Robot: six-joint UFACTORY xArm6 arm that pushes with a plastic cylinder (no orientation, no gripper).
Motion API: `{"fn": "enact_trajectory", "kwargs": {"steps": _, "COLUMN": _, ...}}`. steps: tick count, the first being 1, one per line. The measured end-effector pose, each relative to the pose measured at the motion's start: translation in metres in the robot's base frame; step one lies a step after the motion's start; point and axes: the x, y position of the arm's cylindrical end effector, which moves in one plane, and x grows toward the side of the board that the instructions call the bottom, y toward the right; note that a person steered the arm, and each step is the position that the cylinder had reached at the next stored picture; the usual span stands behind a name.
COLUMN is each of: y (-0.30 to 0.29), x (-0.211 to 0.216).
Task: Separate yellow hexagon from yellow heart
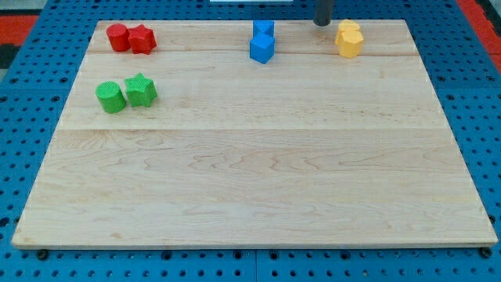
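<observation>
Two yellow blocks stand touching at the view's top right. The upper one [349, 29] and the lower one [349, 45] are the yellow heart and yellow hexagon, but I cannot tell which is which. My tip [322, 23] is at the board's top edge, just left of the upper yellow block, a small gap apart from it.
Two blue blocks [262, 42] stand touching at the top centre, left of my tip. Two red blocks [131, 37] sit at the top left. A green cylinder [110, 97] and a green star [141, 90] sit below them. The wooden board [250, 188] lies on a blue pegboard.
</observation>
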Motion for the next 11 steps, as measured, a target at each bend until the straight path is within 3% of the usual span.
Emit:
{"fn": "enact_trajectory", "kwargs": {"steps": 4, "y": 0.126, "x": 0.019}}
{"fn": "enact_trajectory", "kwargs": {"steps": 8, "y": 0.063, "x": 0.051}}
{"fn": "enact_trajectory", "kwargs": {"steps": 9, "y": 0.069, "x": 0.046}}
{"fn": "enact_trajectory", "kwargs": {"steps": 10, "y": 0.02, "x": 0.105}}
{"fn": "enact_trajectory", "kwargs": {"steps": 11, "y": -0.067, "x": 0.165}}
